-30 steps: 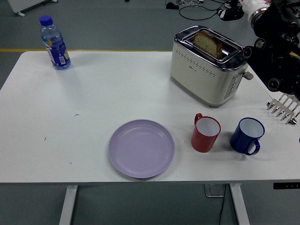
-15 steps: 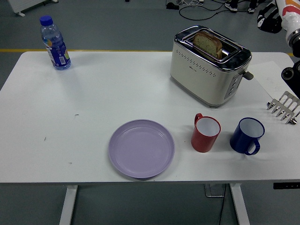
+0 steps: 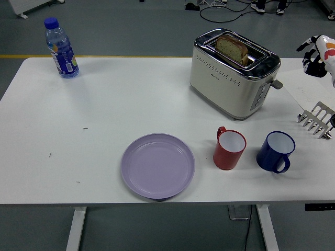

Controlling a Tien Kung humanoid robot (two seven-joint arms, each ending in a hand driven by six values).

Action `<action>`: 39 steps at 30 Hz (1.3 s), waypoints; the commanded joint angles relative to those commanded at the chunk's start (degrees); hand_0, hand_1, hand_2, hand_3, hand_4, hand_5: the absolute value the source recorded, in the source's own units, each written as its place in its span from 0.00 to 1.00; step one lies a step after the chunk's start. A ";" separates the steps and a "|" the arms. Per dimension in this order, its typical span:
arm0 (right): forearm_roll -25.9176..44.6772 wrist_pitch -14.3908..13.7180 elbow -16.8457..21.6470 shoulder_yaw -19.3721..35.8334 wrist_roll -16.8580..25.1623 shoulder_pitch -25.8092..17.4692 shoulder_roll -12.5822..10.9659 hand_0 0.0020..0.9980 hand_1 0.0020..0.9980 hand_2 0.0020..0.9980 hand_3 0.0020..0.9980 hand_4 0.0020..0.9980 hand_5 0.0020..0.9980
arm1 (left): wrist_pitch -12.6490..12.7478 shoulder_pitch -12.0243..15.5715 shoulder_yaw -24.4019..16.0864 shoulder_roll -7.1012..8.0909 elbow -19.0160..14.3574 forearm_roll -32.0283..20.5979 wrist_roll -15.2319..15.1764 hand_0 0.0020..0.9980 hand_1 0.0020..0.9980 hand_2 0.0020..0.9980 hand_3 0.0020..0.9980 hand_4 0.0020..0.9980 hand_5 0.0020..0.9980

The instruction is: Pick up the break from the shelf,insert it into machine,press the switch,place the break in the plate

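A slice of brown bread [image 3: 233, 48] stands upright in the slot of the cream and chrome toaster [image 3: 230, 78] at the back right of the table. The toaster's lever [image 3: 277, 83] sticks out of its right end. The lilac plate [image 3: 158, 165] lies bare near the front edge. My right hand [image 3: 313, 55] shows only at the far right edge, well to the right of the toaster and clear of it, its dark fingers loosely spread and holding nothing. The small metal rack [image 3: 317, 120] sits at the right edge with nothing in it. My left arm is out of view.
A red cup [image 3: 229, 149] and a blue cup [image 3: 276, 151] stand side by side in front of the toaster. A water bottle [image 3: 61, 48] stands at the back left corner. A white sheet of paper [image 3: 303, 86] lies beside the rack.
My right arm has pulled back from beside the toaster's right end to the picture's right edge, so only the hand still shows. The bread stays in the slot.
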 joint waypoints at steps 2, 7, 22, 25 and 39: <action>-0.11 0.26 0.12 -0.15 0.08 -0.76 -0.11 0.26 0.26 0.37 0.58 0.38 0.00 | -0.03 0.00 -0.03 -0.05 0.00 0.10 0.02 0.62 0.44 0.42 0.50 0.26 0.81; -0.41 0.96 -0.05 -1.16 0.42 -1.83 0.31 0.25 0.27 0.37 0.58 0.37 0.00 | -0.07 -0.08 0.13 -0.11 0.00 -0.06 -0.01 0.62 0.44 0.42 0.50 0.26 0.81; -0.51 1.51 -2.04 -3.55 0.46 -2.11 2.23 0.26 0.27 0.37 0.58 0.34 0.00 | -0.09 -0.17 0.61 -0.14 0.00 -0.56 -0.07 0.62 0.44 0.42 0.50 0.25 0.81; -0.65 1.39 -2.00 -3.44 0.46 -2.03 2.39 0.25 0.27 0.37 0.58 0.34 0.00 | -0.09 -0.20 0.70 -0.14 0.00 -0.66 -0.09 0.62 0.44 0.42 0.50 0.25 0.81; -0.80 1.83 -0.64 -3.75 -0.35 -2.44 2.71 0.26 0.27 0.37 0.58 0.34 0.00 | -0.12 -0.26 0.76 -0.12 0.00 -0.74 -0.09 0.62 0.44 0.42 0.50 0.25 0.81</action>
